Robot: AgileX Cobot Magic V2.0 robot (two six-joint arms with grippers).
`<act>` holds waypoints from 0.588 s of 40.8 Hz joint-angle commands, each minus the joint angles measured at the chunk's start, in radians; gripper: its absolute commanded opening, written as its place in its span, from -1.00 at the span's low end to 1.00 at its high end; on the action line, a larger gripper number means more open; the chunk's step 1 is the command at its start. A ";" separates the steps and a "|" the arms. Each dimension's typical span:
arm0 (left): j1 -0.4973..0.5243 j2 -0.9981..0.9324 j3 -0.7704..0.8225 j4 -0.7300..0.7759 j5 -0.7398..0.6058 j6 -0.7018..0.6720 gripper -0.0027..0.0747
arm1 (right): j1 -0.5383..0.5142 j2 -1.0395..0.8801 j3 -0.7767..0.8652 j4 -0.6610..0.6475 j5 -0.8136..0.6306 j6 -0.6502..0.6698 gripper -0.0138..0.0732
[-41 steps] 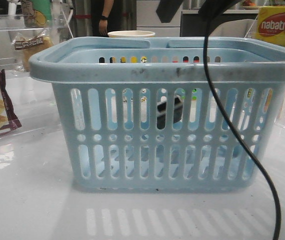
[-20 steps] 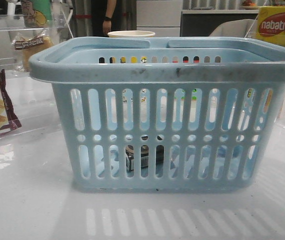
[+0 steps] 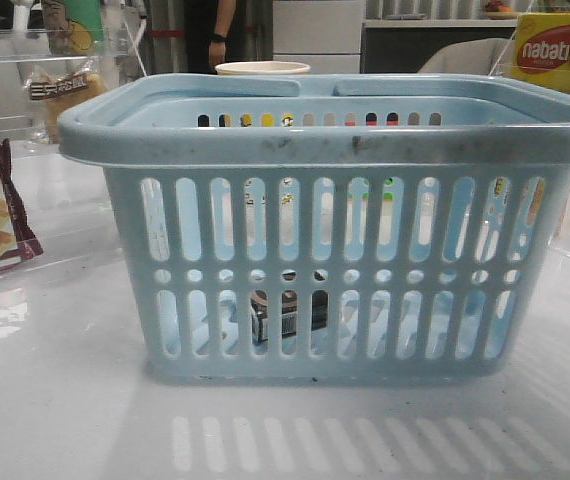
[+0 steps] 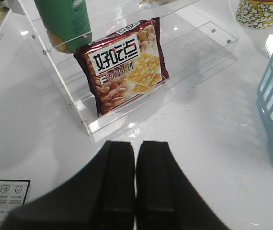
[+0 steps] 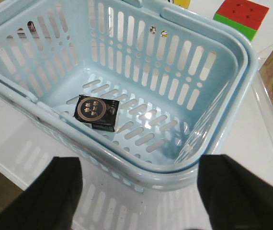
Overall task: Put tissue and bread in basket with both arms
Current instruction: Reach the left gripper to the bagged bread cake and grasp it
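The light-blue basket (image 3: pixel 340 225) stood on the white worktop (image 3: pixel 55 400), filling most of the front view. The tissue (image 5: pixel 96 112), a small dark pack with a round pale mark, lay flat on the slotted basket floor near one long wall; through the front slots it showed as a dark shape low down. The bread (image 3: pixel 63 92) sat far back at the left, well apart from the basket, behind a clear acrylic wall, in its crinkly wrapper with a dark label.

The right gripper (image 5: pixel 141 191) hung outside the near rim of the basket, looking down into it, its two black fingers (image 5: pixel 55 191) spread wide apart and holding nothing. The left gripper (image 4: pixel 135 191) was poised low over bare worktop with its fingers (image 4: pixel 117 182) pressed together, only a thin seam between them, and empty. Ahead of it a maroon-edged cracker packet (image 4: pixel 124 64) leaned upright inside a clear acrylic tray (image 4: pixel 175 62), beside a green bottle (image 4: pixel 64 21).
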 commanded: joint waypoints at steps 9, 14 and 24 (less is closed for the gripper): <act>-0.008 0.010 -0.030 -0.025 -0.134 -0.011 -0.60 | 0.002 -0.008 -0.019 -0.005 -0.069 0.002 0.70; -0.008 0.031 -0.030 -0.026 -0.185 -0.009 -0.50 | 0.002 -0.008 -0.019 -0.005 -0.069 0.002 0.70; -0.099 0.202 -0.049 -0.016 -0.293 -0.007 0.51 | 0.002 -0.008 -0.019 -0.005 -0.069 0.002 0.70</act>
